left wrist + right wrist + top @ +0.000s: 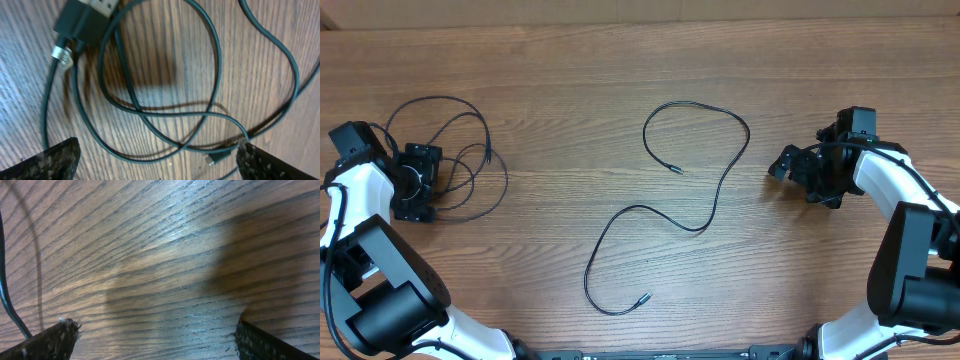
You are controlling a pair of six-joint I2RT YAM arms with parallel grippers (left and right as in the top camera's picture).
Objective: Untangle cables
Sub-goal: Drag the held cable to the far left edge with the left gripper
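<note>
both my jaws gape empty; the limp, light cable tangle (460,160) near the table's (620,80) left edge wants pinching at one strand.

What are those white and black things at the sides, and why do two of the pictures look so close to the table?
Those are two robot arms. Each ends in a pinching tool with two fingers. The wide picture is from a camera above the wooden table. The other two come from small cameras on the arms' wrists, so they look close up. The left tool sits over a looped bundle of thin black cables, with its fingers apart. The right tool is open too, over bare wood. In the middle lies one long black cable, spread out in curves on its own. Neither tool holds anything.
</note>
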